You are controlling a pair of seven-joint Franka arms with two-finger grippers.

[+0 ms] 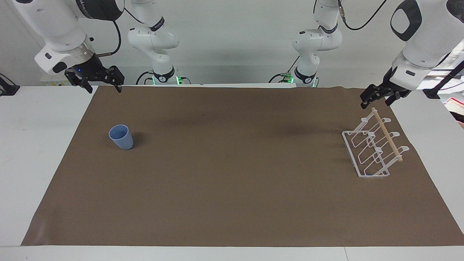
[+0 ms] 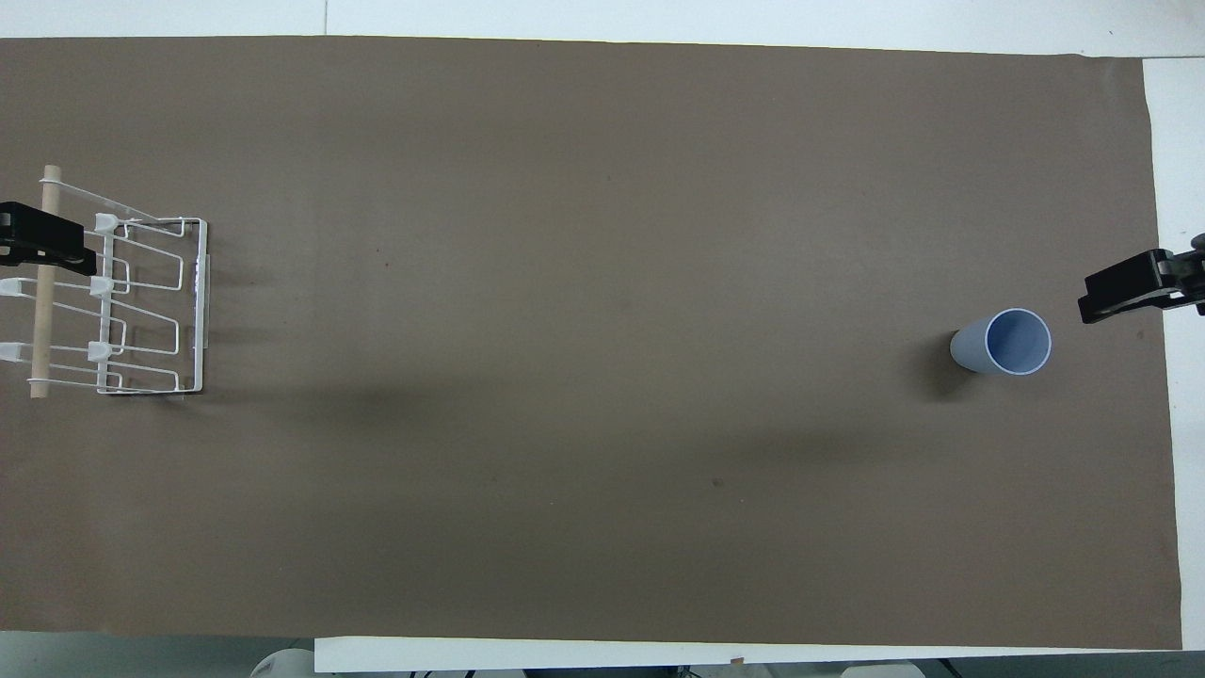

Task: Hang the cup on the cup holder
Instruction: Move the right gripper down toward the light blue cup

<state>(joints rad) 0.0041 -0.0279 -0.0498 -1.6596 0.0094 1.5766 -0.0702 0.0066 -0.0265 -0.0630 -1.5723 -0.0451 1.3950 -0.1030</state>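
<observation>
The light-blue cup (image 1: 121,137) stands upright, mouth up, on the brown mat toward the right arm's end; it also shows in the overhead view (image 2: 1003,343). The white wire cup holder (image 1: 350,148) with its wooden dowel (image 1: 386,134) stands toward the left arm's end, and shows in the overhead view (image 2: 200,301). My right gripper (image 1: 102,86) (image 2: 1130,294) hangs open and empty in the air by the mat's edge at the right arm's end, apart from the cup. My left gripper (image 1: 377,100) hangs open and empty well above the cup holder.
The brown mat (image 1: 232,188) covers most of the white table (image 1: 32,145). Both arm bases (image 1: 162,77) stand at the table's robot edge. Papers (image 1: 455,105) lie off the mat at the left arm's end.
</observation>
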